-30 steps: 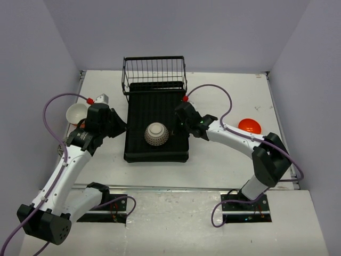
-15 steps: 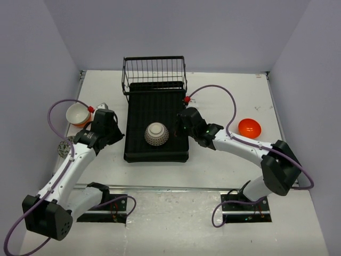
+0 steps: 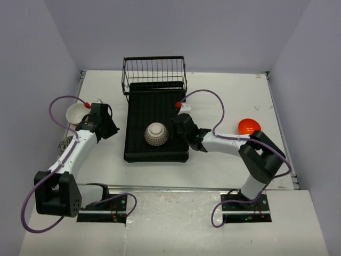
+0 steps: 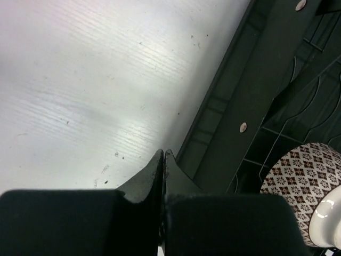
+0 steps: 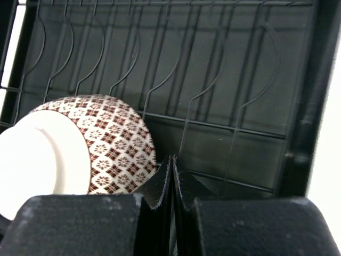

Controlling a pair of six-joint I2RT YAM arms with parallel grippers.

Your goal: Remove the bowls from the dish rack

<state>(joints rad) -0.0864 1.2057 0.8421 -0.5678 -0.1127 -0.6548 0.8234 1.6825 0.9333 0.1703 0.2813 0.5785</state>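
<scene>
Dish rack [image 3: 154, 101] sits centre of the top view on the white table [image 3: 229, 85], its wire basket [image 3: 154, 72] upright at the upper end. We note one patterned bowl [image 3: 157, 134] in the rack, upside down on the gridded floor in the lower half, approx. mid-width, foot ring up.

More bowls are outside the rack. A white bowl [image 3: 76, 112] stands upright at the left of the frame, well apart from the rack. An orange bowl [image 3: 249, 126] is at the right of the frame, also well apart; we cannot tell which way up it lies.

Left gripper [image 4: 163, 157]: fingers pressed together, nothing between them. In the top view it is over bare table just left of the rack's left wall. Its wrist view shows the rack wall running up to the upper right and the patterned bowl at lower right.

Right gripper [image 5: 171, 162]: fingers likewise clenched tip to tip and empty. It is inside the rack's right side, tips just beside the patterned bowl's right flank. We cannot confirm contact w/ the bowl or the rack floor from either view.
</scene>
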